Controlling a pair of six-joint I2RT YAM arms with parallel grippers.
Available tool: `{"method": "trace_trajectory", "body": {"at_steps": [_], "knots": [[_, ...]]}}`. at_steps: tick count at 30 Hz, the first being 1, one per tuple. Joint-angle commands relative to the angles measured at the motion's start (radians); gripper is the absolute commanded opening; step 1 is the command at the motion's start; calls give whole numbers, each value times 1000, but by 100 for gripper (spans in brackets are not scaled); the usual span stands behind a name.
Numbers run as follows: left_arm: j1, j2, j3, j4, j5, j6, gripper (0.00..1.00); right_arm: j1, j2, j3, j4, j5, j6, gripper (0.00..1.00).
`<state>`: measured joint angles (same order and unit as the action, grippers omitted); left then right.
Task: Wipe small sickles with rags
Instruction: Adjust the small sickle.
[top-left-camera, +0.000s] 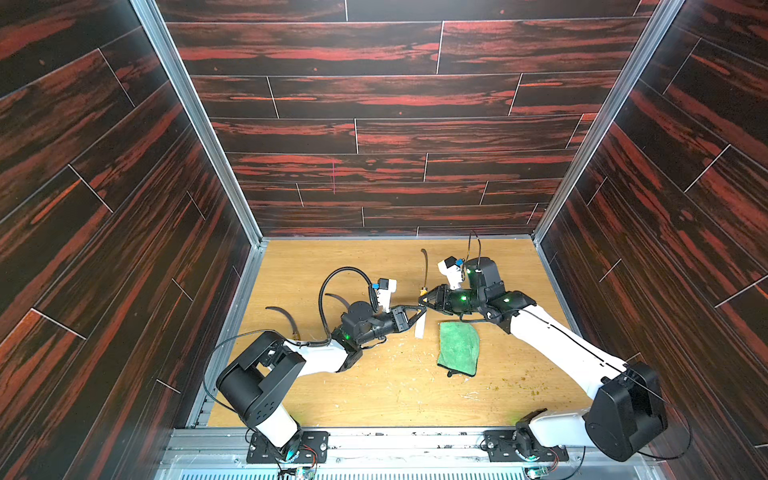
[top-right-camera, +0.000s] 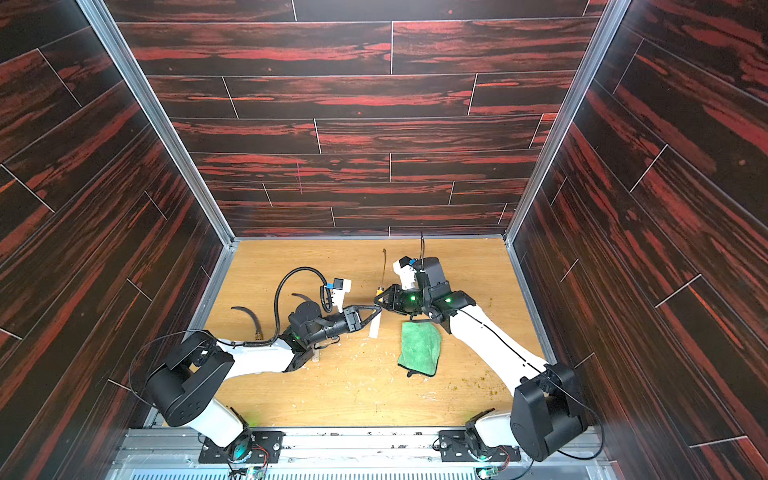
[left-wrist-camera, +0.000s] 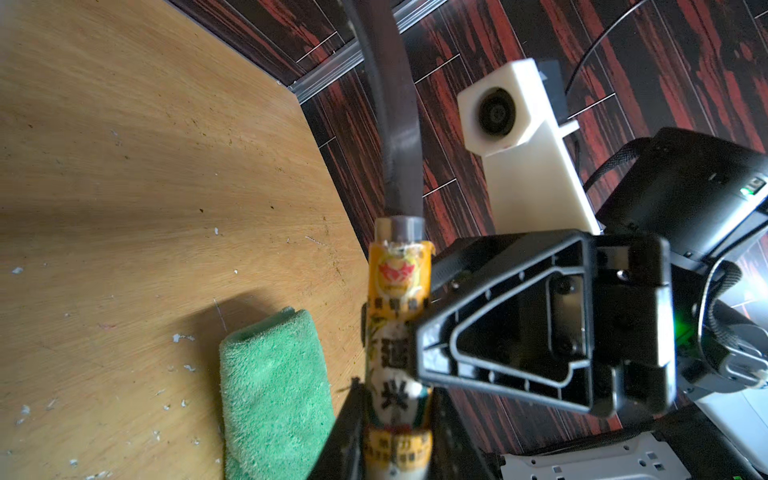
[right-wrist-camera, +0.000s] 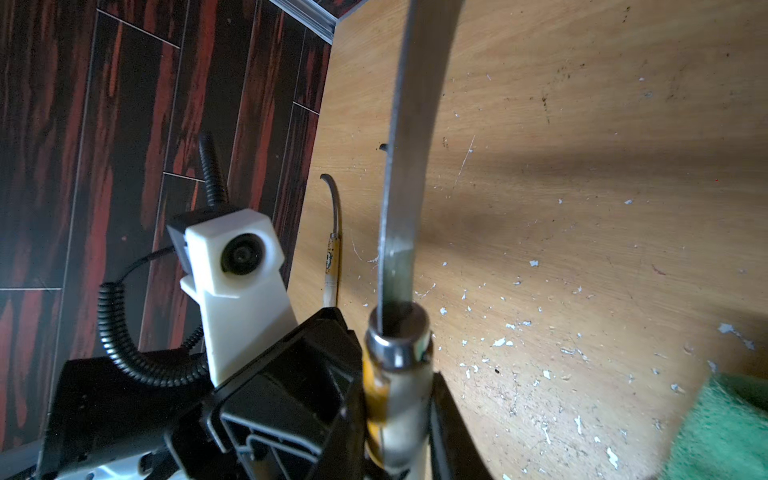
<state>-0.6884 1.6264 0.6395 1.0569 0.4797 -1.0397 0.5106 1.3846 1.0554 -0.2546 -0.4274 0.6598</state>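
Far left on the bench (top-left-camera: 374, 395), the far-left sickle (top-left-camera: 286, 318) lies flat with its dark blade curling away from the arms, untouched. Just right of it is the second sickle (top-left-camera: 338, 297), only its blade showing past the left arm, nothing gripping it either. Now the action: the left fingers (top-left-camera: 409, 313) are clamped tight on the pale handle of the held sickle (top-left-camera: 424, 270). The left wrist view has them (left-wrist-camera: 345, 440) pinching the lower handle, with the yellow label (left-wrist-camera: 399, 286) just beyond their tips. The blade runs on toward the back wall. Across from them, the right fingers (top-left-camera: 432, 297) come in from the other side. They sit higher on the same handle, at the label end by the metal collar. In the right wrist view those fingers (right-wrist-camera: 446, 415) stand narrow and flank the handle on both sides, pressed against it as far as can be seen. Right of the handle's butt end, the green rag (top-left-camera: 459, 347) lies folded on the bench below the right wrist, clear of both sets of fingers.
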Motion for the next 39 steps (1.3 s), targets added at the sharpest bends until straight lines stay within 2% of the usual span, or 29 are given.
{"method": "trace_trajectory", "body": {"at_steps": [1,3,6,17,21,24,26,29,31,35,39], "knots": [[1,-20,24,-35,16,26,34,3,4,-1,34,11,6,7],[-1,-11,28,-34,22,24,40,3,5,0,41,17,18,6],[-11,1,41,-45,23,28,43,3,12,9,46,25,34,3],[-40,40,125,-159,25,74,43,25,36,36,33,45,45,2],[-51,49,126,-186,15,84,31,24,33,49,28,50,45,2],[-56,51,127,-198,11,90,16,26,34,61,24,53,47,2],[-60,51,130,-212,4,97,2,28,34,68,23,51,47,2],[-59,50,134,-217,1,105,0,34,36,75,14,48,45,3],[-60,46,133,-219,-10,109,0,34,38,78,3,46,41,12],[-60,20,127,-256,-50,137,0,34,14,81,-58,71,9,47],[-56,-8,126,-331,-102,180,0,34,-46,101,-170,182,-38,63]]}}
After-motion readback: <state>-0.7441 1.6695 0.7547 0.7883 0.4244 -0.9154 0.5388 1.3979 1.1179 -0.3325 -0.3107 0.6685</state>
